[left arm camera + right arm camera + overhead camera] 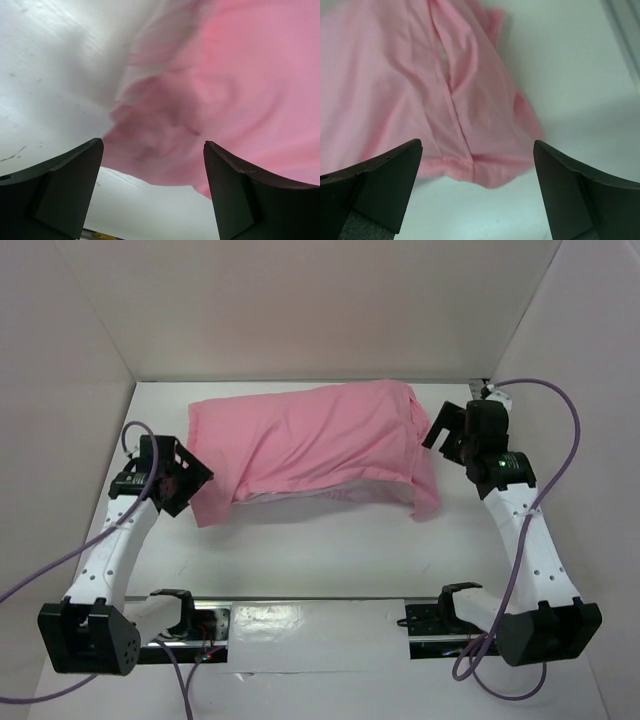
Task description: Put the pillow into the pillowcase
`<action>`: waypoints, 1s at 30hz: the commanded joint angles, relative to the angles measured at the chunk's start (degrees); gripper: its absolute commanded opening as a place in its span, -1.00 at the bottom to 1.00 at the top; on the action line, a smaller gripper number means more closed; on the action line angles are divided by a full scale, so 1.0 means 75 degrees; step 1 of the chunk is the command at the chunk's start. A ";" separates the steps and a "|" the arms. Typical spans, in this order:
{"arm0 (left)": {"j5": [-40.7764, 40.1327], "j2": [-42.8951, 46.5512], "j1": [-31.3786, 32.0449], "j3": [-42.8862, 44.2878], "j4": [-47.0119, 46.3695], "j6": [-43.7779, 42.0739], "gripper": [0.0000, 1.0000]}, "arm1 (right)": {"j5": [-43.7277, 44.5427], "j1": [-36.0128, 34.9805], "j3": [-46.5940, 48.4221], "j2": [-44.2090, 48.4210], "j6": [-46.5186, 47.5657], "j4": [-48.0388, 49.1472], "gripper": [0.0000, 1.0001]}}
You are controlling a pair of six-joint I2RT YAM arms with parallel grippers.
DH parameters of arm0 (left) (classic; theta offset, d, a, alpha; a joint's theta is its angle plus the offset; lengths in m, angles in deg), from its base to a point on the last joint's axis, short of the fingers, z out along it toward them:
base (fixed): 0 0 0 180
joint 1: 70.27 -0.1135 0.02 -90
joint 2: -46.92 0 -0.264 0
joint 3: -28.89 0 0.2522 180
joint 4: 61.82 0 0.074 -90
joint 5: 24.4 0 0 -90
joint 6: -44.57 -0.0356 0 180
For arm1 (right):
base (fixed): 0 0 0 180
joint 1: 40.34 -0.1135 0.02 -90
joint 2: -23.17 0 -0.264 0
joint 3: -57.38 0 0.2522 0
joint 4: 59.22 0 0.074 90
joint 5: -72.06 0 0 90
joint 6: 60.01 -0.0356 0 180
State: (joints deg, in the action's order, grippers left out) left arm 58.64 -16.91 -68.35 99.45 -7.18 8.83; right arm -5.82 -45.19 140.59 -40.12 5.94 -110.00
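Table; pillowcase bulging; left end effector, right end effector spread

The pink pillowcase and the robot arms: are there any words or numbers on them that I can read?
No text can be read in any view.
The pillowcase: plain pink cloth, with no label or printed words showing.
The left arm and the right arm: no brand or number can be made out.
The green light on the right arm: only a small glowing dot, not a letter or a sign.
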 commanded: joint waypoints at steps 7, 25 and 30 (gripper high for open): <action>-0.0326 0.1105 -0.0771 -0.1605 -0.0314 -0.0155 1.00 | -0.1896 0.0984 -0.1641 0.0293 -0.0168 -0.0959 0.98; 0.2537 0.0683 -0.1695 -0.1259 -0.2478 -0.0181 -1.00 | -0.1650 -0.0069 -0.2474 0.0235 -0.1058 -0.0715 0.98; 0.1830 0.0449 -0.2259 -0.0273 -0.1408 0.0113 -1.00 | -0.0927 -0.0805 -0.2651 0.0423 -0.1129 -0.0549 0.98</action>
State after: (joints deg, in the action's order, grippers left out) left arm 74.55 -12.67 -84.05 94.53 -21.78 7.83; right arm -17.01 -47.96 120.83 -38.13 -0.90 -116.75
